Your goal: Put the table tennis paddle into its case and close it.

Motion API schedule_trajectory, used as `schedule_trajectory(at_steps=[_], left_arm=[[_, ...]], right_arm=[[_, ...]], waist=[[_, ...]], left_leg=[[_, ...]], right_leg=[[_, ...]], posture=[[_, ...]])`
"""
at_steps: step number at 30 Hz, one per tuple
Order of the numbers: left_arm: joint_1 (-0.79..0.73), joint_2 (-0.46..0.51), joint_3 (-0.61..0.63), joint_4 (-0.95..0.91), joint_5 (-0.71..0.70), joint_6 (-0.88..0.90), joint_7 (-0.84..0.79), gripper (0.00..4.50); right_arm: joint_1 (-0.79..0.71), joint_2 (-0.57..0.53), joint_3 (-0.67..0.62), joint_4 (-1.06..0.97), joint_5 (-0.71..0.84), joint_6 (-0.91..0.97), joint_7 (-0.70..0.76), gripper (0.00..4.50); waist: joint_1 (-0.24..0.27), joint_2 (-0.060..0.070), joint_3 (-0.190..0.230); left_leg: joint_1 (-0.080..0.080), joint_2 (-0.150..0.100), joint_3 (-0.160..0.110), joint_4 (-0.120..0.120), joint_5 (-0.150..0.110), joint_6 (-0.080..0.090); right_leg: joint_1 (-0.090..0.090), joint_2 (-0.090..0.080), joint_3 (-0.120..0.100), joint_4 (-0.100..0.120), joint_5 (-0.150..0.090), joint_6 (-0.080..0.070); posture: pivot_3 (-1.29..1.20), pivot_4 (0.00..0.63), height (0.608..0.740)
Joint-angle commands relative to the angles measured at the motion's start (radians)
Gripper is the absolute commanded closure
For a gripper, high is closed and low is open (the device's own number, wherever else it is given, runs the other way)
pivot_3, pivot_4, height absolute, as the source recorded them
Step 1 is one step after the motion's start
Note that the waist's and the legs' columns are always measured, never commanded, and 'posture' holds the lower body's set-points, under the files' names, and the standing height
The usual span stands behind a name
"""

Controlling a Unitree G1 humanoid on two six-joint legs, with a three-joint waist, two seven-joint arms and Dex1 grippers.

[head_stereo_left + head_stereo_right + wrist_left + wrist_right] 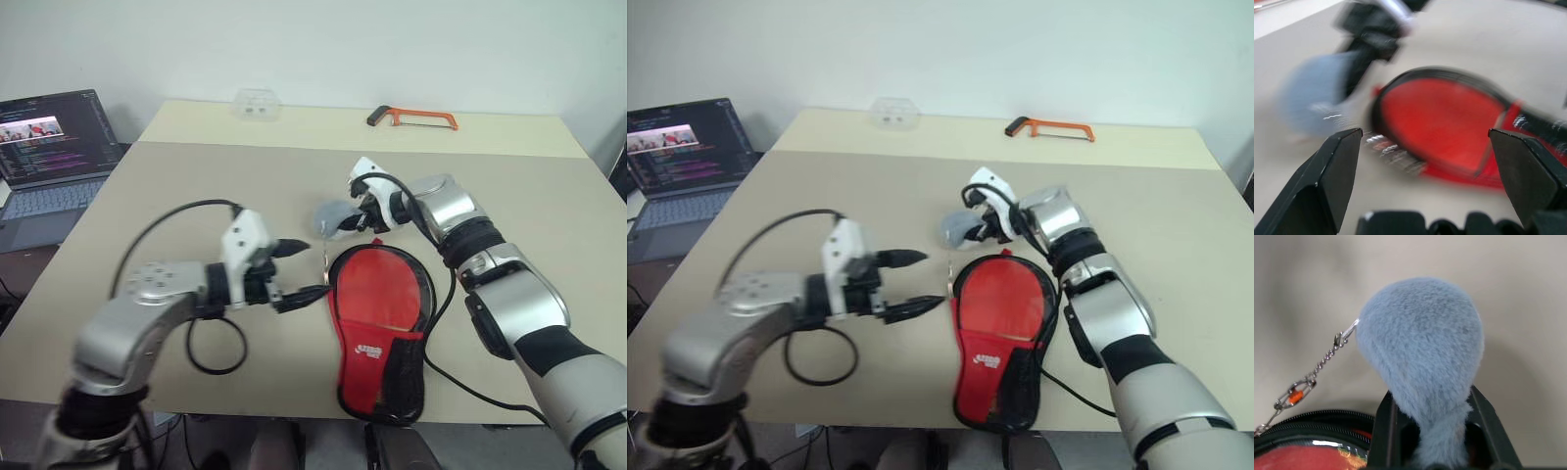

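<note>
The case (380, 338) lies flat on the table, round end away from me, its red lettered side with black mesh facing up. A round red face (379, 282) shows under its glossy clear panel, apparently the table tennis paddle's blade; the handle is hidden. A grey fluffy pompom (1420, 347) hangs by a small chain (1317, 372) from the case's zip (1312, 426). My right gripper (355, 220) is shut on the pompom just beyond the case's round end. My left gripper (312, 267) is open and holds nothing, with its fingertips beside the case's left edge.
An open laptop (49, 147) sits on a side table at the far left. An orange hacksaw (416, 119) and a clear plastic box (257, 103) lie near the table's far edge. A black cable (217, 348) loops under my left arm.
</note>
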Motion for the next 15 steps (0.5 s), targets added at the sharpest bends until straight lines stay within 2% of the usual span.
schedule_trajectory(at_steps=[1, 5, 7, 10, 15], left_arm=[[-0.053, -0.076, -0.109, 0.029, 0.035, -0.044, 0.024, 0.00], [-0.131, -0.174, -0.306, 0.197, 0.199, -0.151, 0.048, 0.00], [-0.165, -0.228, -0.354, 0.277, 0.260, -0.204, 0.073, 0.00], [-0.199, -0.295, -0.370, 0.369, 0.313, -0.264, 0.100, 0.00], [-0.219, -0.316, -0.361, 0.458, 0.393, -0.329, 0.144, 0.00]], right_arm=[[-0.034, -0.017, -0.049, -0.037, 0.013, 0.003, -0.030, 4.27], [-0.006, -0.016, -0.038, -0.053, -0.005, -0.015, -0.041, 4.27], [0.009, -0.010, -0.030, -0.058, -0.013, -0.023, -0.049, 4.27], [0.029, -0.007, -0.020, -0.070, -0.028, -0.030, -0.060, 4.28], [0.047, 0.006, -0.014, -0.084, -0.047, -0.034, -0.071, 4.28]], waist=[[-0.001, 0.000, 0.000], [-0.005, 0.001, 0.000], [-0.005, 0.001, 0.000], [-0.005, 0.001, 0.000], [-0.006, 0.001, 0.000]], left_leg=[[0.000, 0.000, 0.000, 0.000, 0.000, 0.000], [0.001, -0.001, 0.002, 0.000, 0.000, 0.000], [0.002, -0.001, 0.004, 0.000, 0.000, -0.001], [0.001, 0.000, 0.006, 0.000, 0.000, -0.001], [0.002, 0.000, 0.008, 0.000, 0.000, -0.001]], right_leg=[[0.000, 0.000, 0.000, 0.000, 0.000, 0.000], [-0.001, 0.002, 0.001, 0.001, 0.000, 0.000], [-0.001, 0.002, 0.003, 0.001, 0.000, 0.000], [-0.002, 0.002, 0.004, 0.001, 0.000, 0.000], [-0.003, 0.002, 0.006, 0.002, 0.000, 0.000]], posture=[[0.00, 0.150, 0.740], [0.00, 0.150, 0.740], [0.00, 0.150, 0.740], [0.00, 0.150, 0.740], [0.00, 0.150, 0.740]])
